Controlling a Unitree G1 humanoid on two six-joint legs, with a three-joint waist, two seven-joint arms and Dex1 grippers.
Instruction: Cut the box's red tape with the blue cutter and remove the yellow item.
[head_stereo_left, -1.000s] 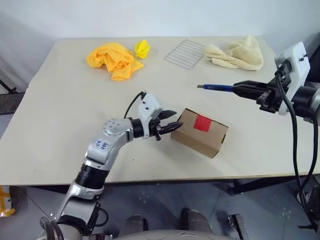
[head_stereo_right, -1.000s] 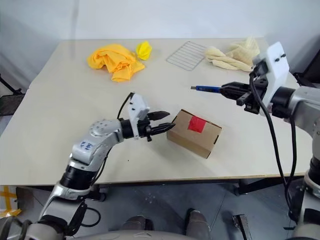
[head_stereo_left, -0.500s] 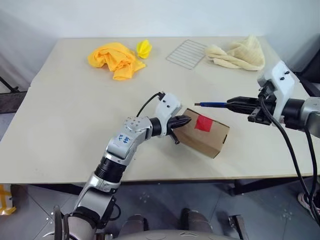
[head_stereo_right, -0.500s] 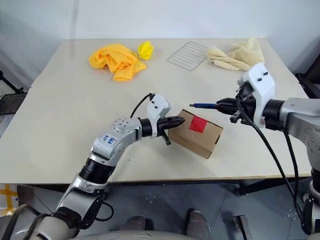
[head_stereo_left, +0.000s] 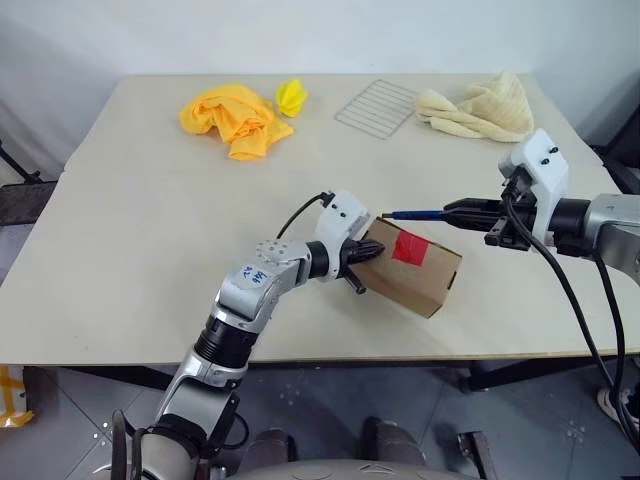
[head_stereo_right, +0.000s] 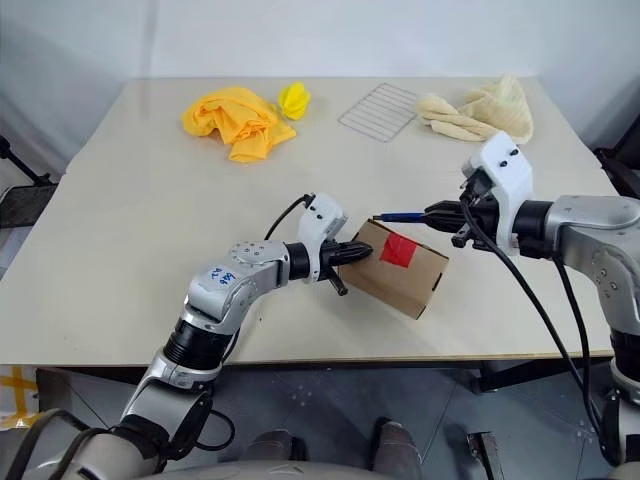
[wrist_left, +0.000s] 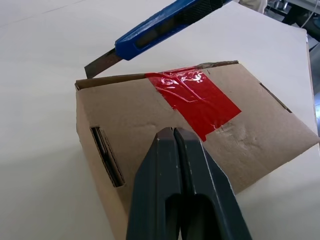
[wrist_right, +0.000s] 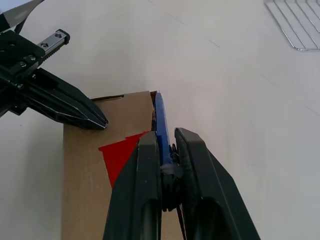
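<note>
Brown cardboard box (head_stereo_left: 410, 268) with its red tape patch (head_stereo_left: 408, 248) sits near your table edge. Your left gripper (head_stereo_left: 372, 254), open a second ago, now presses its closed fingers on the box's corner. Beyond, your right gripper (head_stereo_left: 455, 211) clamps the slim blue cutter (wrist_left: 162, 27), blade lowered to the box's far edge; cutting can start.

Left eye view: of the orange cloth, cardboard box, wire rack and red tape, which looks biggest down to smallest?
1. Orange cloth and cardboard box: alike, and the box lies nearer, so unsure.
2. Wire rack.
3. Red tape.
</note>
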